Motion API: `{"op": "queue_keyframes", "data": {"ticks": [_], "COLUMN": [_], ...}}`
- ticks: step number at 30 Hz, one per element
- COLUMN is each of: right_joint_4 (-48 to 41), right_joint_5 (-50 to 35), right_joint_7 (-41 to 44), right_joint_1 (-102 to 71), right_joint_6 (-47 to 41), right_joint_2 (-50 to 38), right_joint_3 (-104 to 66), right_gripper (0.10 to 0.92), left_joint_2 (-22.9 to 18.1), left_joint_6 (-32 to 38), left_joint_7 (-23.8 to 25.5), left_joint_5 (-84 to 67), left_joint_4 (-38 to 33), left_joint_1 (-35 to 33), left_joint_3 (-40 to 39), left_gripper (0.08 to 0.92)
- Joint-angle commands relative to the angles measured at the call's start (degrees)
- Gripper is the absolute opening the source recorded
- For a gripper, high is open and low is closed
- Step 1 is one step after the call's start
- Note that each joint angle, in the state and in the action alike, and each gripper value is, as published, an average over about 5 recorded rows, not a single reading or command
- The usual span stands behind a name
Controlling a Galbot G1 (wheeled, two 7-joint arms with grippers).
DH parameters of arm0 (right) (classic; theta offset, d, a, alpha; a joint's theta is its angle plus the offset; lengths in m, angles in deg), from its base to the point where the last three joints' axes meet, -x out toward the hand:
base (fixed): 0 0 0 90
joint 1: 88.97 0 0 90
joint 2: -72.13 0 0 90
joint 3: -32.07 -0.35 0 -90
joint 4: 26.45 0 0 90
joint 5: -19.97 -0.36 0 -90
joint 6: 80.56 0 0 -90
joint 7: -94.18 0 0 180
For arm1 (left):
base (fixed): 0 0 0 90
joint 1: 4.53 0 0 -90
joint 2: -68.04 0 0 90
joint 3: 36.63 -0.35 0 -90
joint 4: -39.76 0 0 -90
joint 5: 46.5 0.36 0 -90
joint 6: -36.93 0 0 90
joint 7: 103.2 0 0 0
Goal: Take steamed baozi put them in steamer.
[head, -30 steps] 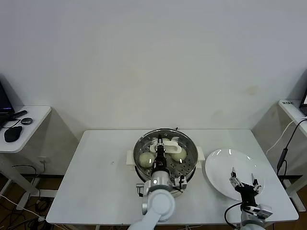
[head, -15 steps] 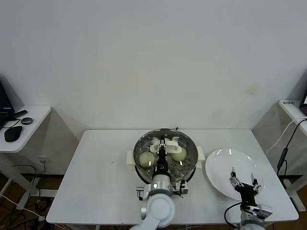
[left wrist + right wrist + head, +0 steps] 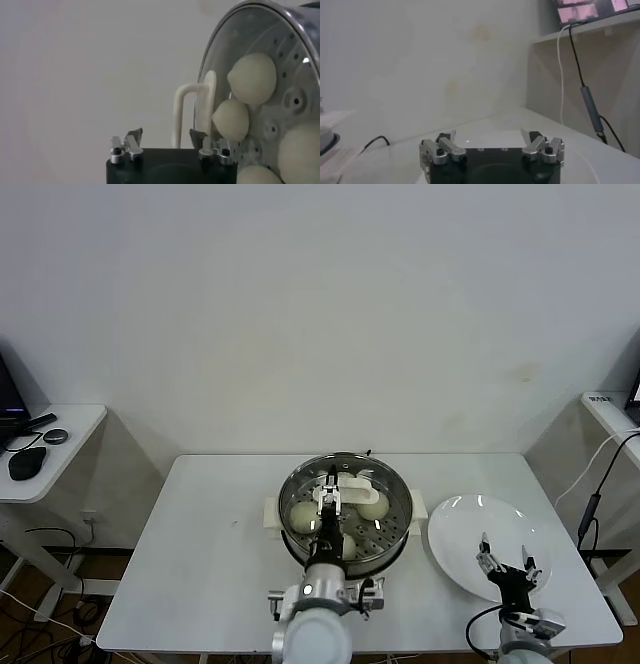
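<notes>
White wall backs a white bench [image 3: 210, 564] carrying the steamer [image 3: 345, 509] at centre and a bare plate [image 3: 455, 534] to its right. Four baozi [image 3: 252, 77] sit on the perforated tray inside the steamer, none on the plate, so the loading looks finished. The left gripper [image 3: 329, 492] hangs over the tray with jaws spread wide, holding nothing. The right gripper [image 3: 508, 563] waits over the plate, also wide open and empty. Baozi likely handle as light, soft, easily dented dough; take one gently across its widest sides. Being round, they have no long axis; their domes face up.
</notes>
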Motion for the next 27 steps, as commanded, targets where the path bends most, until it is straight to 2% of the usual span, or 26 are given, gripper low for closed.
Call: {"op": "queue_keyframes", "data": {"ticks": [1, 4, 7, 11, 15, 18, 22, 27], "right_joint_4": [1.5, 2.5, 3.1, 5.2, 7.5, 8.7, 8.8, 8.5], "right_joint_5": [0.7, 2.2, 3.3, 5.7, 6.7, 7.6, 6.2, 7.1], "right_joint_7": [0.1, 1.0, 2.2, 3.6, 4.0, 4.1, 3.9, 3.2], "right_joint_1": [-1.0, -2.3, -3.9, -6.4, -9.1, -11.1, -12.5, -13.0], "right_joint_6": [-4.7, -5.0, -1.6, 0.6, -1.3, -3.2, -3.7, -3.2], "right_joint_2": [-0.6, -1.5, -2.9, -4.3, -5.6, -7.2, -9.0, -8.6], "right_joint_3": [1.3, 2.6, 4.6, 6.9, 9.0, 10.3, 11.5, 11.4], "right_gripper": [0.823, 0.823, 0.823, 0.823, 0.823, 0.823, 0.823, 0.823], "left_joint_2": [2.9, 3.2, 3.4, 3.6, 3.3, 2.6, 2.4, 0.9], "left_joint_6": [0.4, 1.7, 5.0, 12.7, 27.5, 33.8, 34.6, 32.6], "left_joint_7": [-3.5, -9.4, -16.4, -22.0, -21.1, -19.6, -18.9, -18.3], "left_joint_5": [-3.9, -8.9, -18.6, -41.8, -68.2, -77.6, -85.7, -87.6], "left_joint_4": [-16.6, -19.7, -21.7, -22.5, -17.5, -12.3, -9.7, -9.2], "left_joint_1": [-10.1, -14.5, -18.1, -22.2, -26.8, -30.7, -37.4, -41.3], "left_joint_3": [4.3, 9.2, 15.7, 26.8, 40.0, 44.9, 44.5, 41.6], "left_gripper": [0.807, 0.821, 0.822, 0.823, 0.823, 0.823, 0.823, 0.823]}}
